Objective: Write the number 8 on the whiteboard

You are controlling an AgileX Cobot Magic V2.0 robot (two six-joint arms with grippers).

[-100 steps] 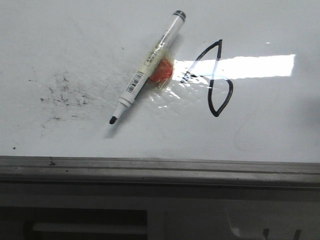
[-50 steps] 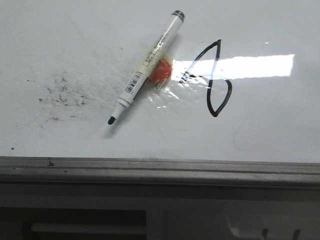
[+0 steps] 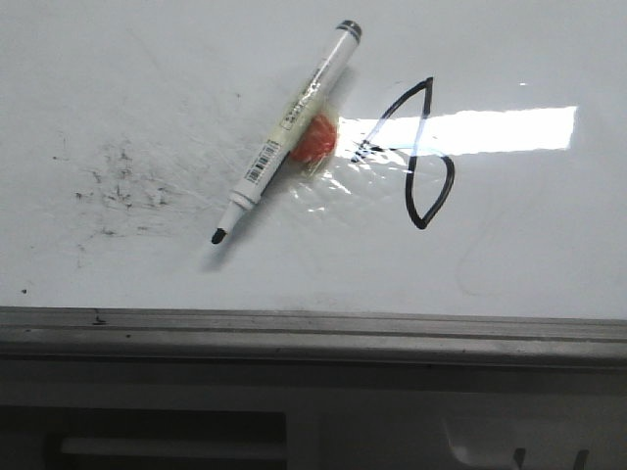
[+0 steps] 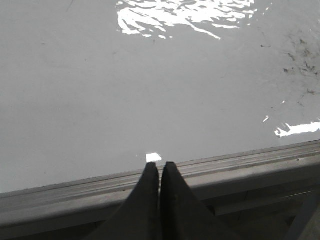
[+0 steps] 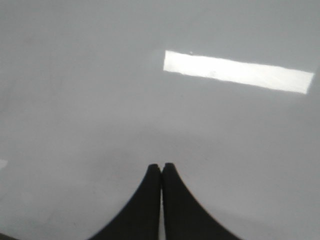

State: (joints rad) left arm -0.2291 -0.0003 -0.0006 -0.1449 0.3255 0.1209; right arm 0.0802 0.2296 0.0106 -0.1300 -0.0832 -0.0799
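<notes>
The whiteboard [image 3: 127, 59] fills the front view, glossy white with a grey frame [image 3: 313, 333] along its near edge. The number 8 [image 3: 416, 157], a thin black figure of two pointed loops, is drawn right of centre. A white marker [image 3: 284, 137] lies uncapped on the board, tip toward the frame, left of the figure, beside an orange blob [image 3: 315, 139]. No gripper shows in the front view. My left gripper [image 4: 160, 166] is shut and empty over the board's frame [image 4: 240, 162]. My right gripper [image 5: 161, 166] is shut and empty over bare board [image 5: 75, 100].
Black smudge specks [image 3: 122, 181] sit on the board's left part; they also show in the left wrist view [image 4: 300, 55]. A bright glare strip [image 3: 490, 129] crosses the figure. Below the frame is a grey ledge [image 3: 313, 382].
</notes>
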